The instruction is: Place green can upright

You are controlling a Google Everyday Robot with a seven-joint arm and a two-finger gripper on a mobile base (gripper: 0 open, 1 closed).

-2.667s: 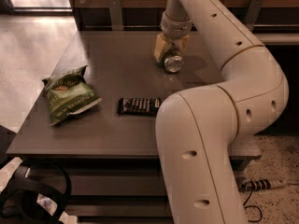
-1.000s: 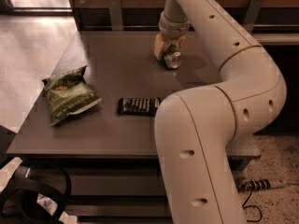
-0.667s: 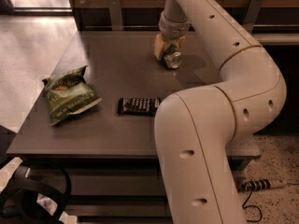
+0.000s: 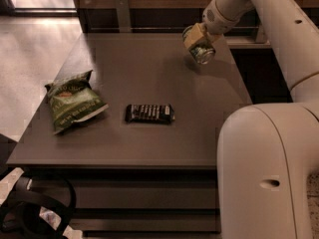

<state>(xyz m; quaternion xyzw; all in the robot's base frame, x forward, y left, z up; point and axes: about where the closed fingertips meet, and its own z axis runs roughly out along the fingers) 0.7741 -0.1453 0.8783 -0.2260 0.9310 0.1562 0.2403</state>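
My gripper (image 4: 199, 43) is over the far right part of the grey table (image 4: 149, 143). It is shut on the green can (image 4: 203, 53). The can hangs tilted, its shiny silver end facing down and towards the camera, and only a little of its dark side shows. It is held above the table top, with its shadow on the surface just below and to the left. The tan fingers (image 4: 192, 36) cover the can's upper part.
A crinkled green chip bag (image 4: 74, 103) lies at the table's left. A dark candy bar (image 4: 149, 113) lies in the middle front. My white arm (image 4: 269, 153) fills the right side. A ledge and a post stand behind the table's far edge.
The gripper with the can has risen off the table and moved to the right. The can's silver end now points less towards the camera. The chip bag and the candy bar have not moved.
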